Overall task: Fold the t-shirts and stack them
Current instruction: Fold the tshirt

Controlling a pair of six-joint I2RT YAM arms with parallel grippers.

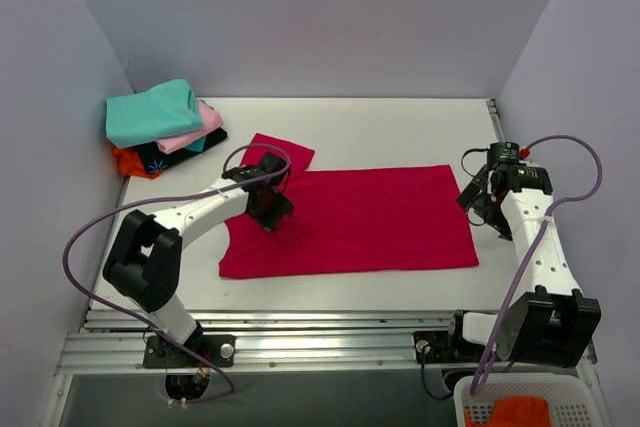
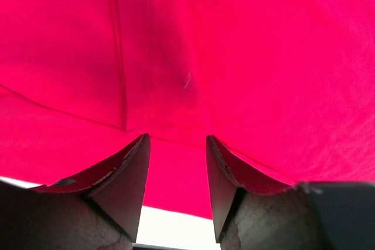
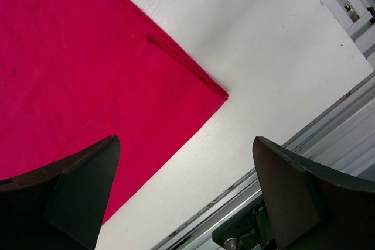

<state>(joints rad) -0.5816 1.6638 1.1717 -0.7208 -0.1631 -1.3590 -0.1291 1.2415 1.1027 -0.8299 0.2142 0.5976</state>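
White table, red t-shirt (plus stack)

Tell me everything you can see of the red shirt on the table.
The red shirt is plain crimson cloth, soft-looking, with stitched seams. It lies spread flat on the table, with one short sleeve pointing to the far left. The left gripper, jaws open, is low over its left part; contact cannot be judged. The right gripper, jaws open, hangs above a right corner.

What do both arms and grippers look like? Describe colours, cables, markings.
Left arm and right arm: white links, black joints, a lilac cable along each. Left gripper and right gripper are black, with dark wedge-shaped fingers; the left ones look chipped.
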